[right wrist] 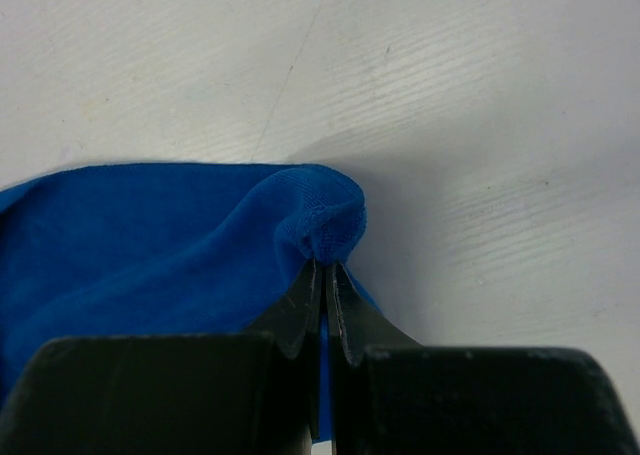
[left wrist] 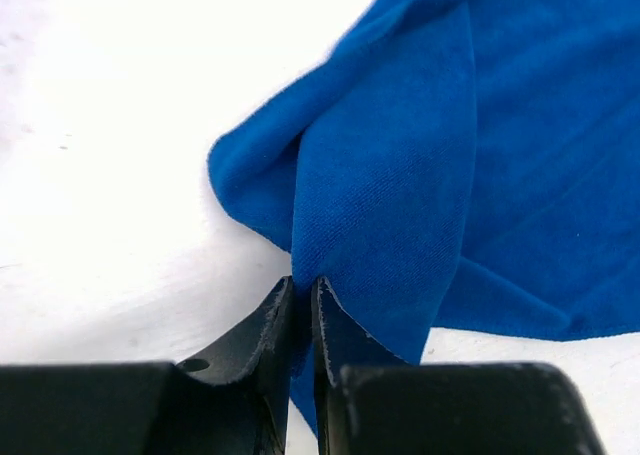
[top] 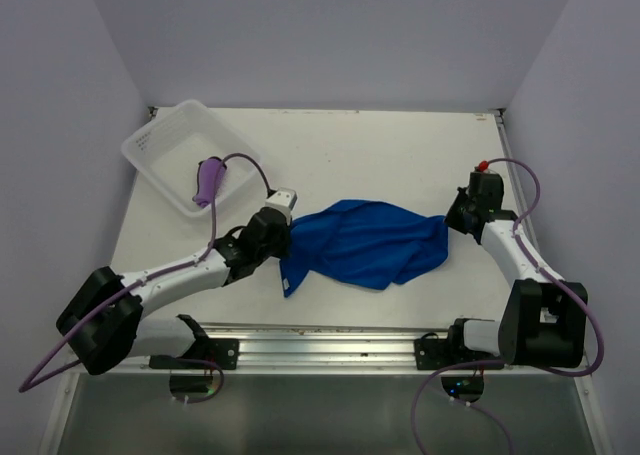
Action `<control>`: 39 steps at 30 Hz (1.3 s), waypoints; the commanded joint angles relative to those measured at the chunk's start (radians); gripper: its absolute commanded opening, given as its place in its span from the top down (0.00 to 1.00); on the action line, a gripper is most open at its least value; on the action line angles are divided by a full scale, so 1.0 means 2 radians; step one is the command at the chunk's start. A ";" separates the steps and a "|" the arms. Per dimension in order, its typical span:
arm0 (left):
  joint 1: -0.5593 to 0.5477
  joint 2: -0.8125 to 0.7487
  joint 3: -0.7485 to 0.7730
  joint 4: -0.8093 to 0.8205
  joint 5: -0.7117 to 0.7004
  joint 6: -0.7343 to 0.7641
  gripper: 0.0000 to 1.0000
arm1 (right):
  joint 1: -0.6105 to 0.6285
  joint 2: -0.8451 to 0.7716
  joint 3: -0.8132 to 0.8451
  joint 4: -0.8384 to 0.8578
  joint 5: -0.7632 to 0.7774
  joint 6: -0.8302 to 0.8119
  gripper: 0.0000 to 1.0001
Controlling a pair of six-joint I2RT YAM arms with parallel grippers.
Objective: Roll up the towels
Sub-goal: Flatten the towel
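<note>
1. While the purple towel (top: pixel 208 180) lies bunched in the white basket (top: pixel 160 145) at the far left of the bench (top: pixel 350 145), and I cannot tell from here whether it is rolled, my work is on the other cloth.
2. My left pincer (left wrist: pixel 303 285) is clamped on a raised fold at the left side of the blue towel (top: pixel 365 243); fabric shows between the jaws.
3. That towel lies rumpled on the bench between the two arms, broad toward the right and narrowing to a tail at the left.
4. My right pincer (right wrist: pixel 322 267) is clamped on the right-hand corner, with a small nub of cloth bunched at its tips.
5. I judge this to be the spreading step that comes before any rolling. Next I need to draw the two grips apart evenly, low over the bench, until the cloth lies flat. Both holds look thin, so a sharp tug could slip one.
</note>
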 commanded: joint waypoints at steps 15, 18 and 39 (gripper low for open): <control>0.001 -0.097 0.155 -0.300 -0.316 0.028 1.00 | -0.007 -0.027 0.058 -0.023 0.030 -0.019 1.00; 0.000 -0.085 0.163 -0.315 -0.327 0.032 1.00 | -0.007 -0.033 0.067 -0.033 0.017 -0.030 1.00; -0.124 -0.024 0.086 -0.168 -0.131 -0.051 0.45 | -0.007 -0.016 0.063 -0.042 -0.016 -0.027 0.64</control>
